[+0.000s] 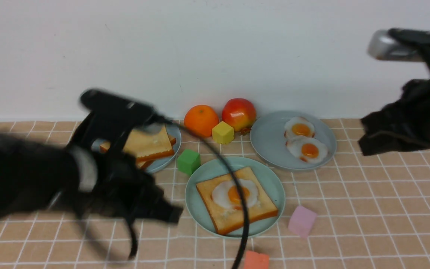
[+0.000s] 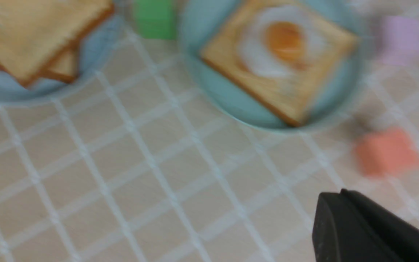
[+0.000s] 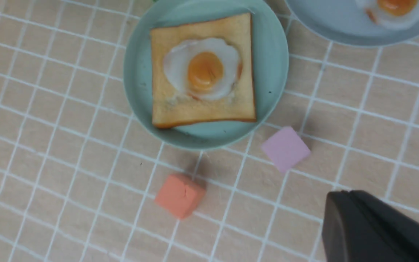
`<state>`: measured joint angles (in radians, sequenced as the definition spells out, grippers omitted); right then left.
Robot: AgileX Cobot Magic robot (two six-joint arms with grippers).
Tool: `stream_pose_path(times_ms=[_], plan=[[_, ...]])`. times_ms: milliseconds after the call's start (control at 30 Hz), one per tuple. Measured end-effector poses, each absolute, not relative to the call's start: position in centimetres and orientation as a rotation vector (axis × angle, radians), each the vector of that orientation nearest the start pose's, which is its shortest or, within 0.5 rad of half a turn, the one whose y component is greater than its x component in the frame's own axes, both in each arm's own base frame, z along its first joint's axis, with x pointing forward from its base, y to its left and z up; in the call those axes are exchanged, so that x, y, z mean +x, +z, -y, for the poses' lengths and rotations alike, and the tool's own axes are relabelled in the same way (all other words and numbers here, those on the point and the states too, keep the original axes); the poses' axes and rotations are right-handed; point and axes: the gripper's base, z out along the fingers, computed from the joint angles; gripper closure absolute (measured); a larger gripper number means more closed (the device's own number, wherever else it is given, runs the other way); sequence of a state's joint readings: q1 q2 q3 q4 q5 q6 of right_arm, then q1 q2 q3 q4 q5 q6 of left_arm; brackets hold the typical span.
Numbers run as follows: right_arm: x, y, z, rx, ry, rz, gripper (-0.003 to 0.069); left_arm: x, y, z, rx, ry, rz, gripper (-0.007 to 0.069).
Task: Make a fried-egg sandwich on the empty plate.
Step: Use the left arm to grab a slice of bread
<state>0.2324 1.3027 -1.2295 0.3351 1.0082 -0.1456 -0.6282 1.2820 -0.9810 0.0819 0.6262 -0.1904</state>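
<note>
The mint-green plate (image 1: 269, 183) sits mid-table and holds one toast slice (image 1: 222, 216) with a fried egg (image 1: 233, 194) on top. It also shows in the right wrist view (image 3: 267, 54), with the toast (image 3: 202, 109) and egg (image 3: 202, 69). More toast slices (image 1: 147, 144) lie stacked on a grey-blue plate (image 1: 162, 162) at the left, and are blurred in the left wrist view (image 2: 38, 40). My left gripper (image 1: 174, 215) is shut and empty, just left of the mint plate. My right gripper (image 1: 364, 144) is shut and empty, raised at the right.
A grey-blue plate (image 1: 271, 138) holds two other fried eggs (image 1: 304, 144). An orange (image 1: 201, 120), an apple (image 1: 239, 113) and a yellow cube (image 1: 223, 132) sit by the wall. A green cube (image 1: 189, 161), a pink cube (image 1: 302, 221) and an orange-red cube (image 1: 256, 260) surround the mint plate.
</note>
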Motion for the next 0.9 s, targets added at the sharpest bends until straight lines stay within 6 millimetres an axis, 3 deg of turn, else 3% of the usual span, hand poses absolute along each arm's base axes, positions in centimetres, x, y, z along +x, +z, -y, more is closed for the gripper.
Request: stream_pose_path(times_ms=[133, 233, 267, 333, 433, 600, 800, 900], plan=[[21.1, 36.5, -7.5, -0.378, 0.45, -2.504, 0.0671, 29.1, 28.7, 14.5, 0.664, -0.212, -2.445, 0.0638], [18.4, 36.1, -6.9, -0.377, 0.445, -2.48, 0.0666, 33.0, 27.6, 13.7, 0.782, -0.165, -2.434, 0.0638], [18.2, 36.1, -6.8, -0.377, 0.443, -2.477, 0.0666, 33.5, 27.2, 13.5, 0.784, -0.16, -2.445, 0.0638], [16.3, 35.7, -6.2, -0.375, 0.427, -2.443, 0.0661, 36.7, 26.0, 12.7, 0.846, -0.113, -2.441, 0.0638], [14.7, 35.6, -5.7, -0.37, 0.407, -2.391, 0.0659, 39.4, 24.4, 12.1, 0.954, -0.037, -2.435, 0.0624], [13.3, 35.8, -5.2, -0.361, 0.388, -2.316, 0.0658, 42.2, 22.3, 11.6, 1.145, 0.125, -2.405, 0.0483], [12.9, 36.0, -5.1, -0.358, 0.389, -2.304, 0.0658, 43.8, 20.4, 11.3, 1.243, 0.277, -2.335, 0.0237], [12.9, 36.0, -5.2, -0.347, 0.398, -2.307, 0.0658, 44.3, 19.5, 11.3, 1.262, 0.304, -2.313, 0.0175]])
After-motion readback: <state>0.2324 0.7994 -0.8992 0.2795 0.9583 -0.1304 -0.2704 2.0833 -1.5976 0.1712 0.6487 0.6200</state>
